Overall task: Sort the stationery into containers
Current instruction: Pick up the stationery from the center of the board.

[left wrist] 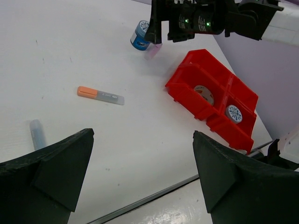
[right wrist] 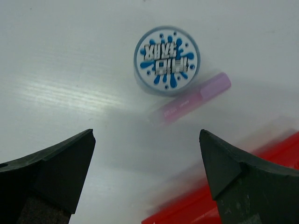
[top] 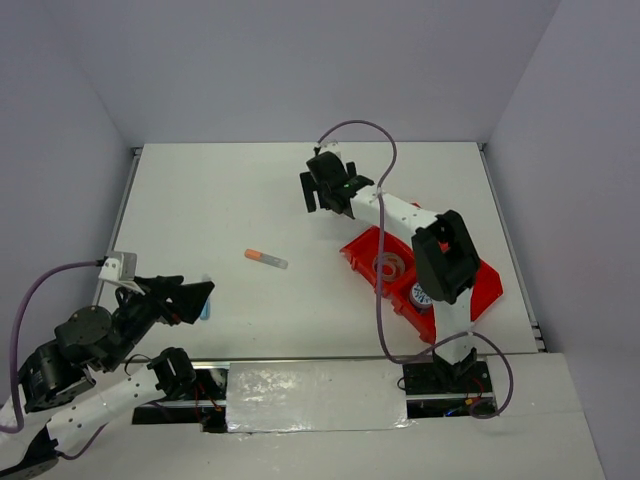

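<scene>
- Overhead, the right gripper (top: 325, 187) hangs over the far middle of the worktop (top: 220, 200), just beyond the far-left corner of the red tray (top: 490, 285). Its own body hides what lies under it. A clear tape ring (top: 390, 267) and a patterned roll (top: 421, 293) already sit in the tray. The left gripper (top: 192, 293) sits at the near left, close to the light blue pen (top: 205, 312). The orange-tipped marker (top: 265, 258) lies alone mid-worktop.
- From the left wrist, the left gripper's jaws stand wide with nothing between them. Across the worktop, the loose roll (left wrist: 139, 36) stands on end beneath the right gripper, with the pink stick (left wrist: 153, 50) just beside it.
- From the right wrist, the jaws are spread wide and empty. The loose roll lies ahead of the fingertips, and the stick runs along its tray side; I cannot tell whether they touch. The step looks like picking up one of the two. For the roll, I would bring the jaws forward until it is centred, then go straight down. The tray-side finger should land beyond the stick or clear of it, so closing does not drag it along.
</scene>
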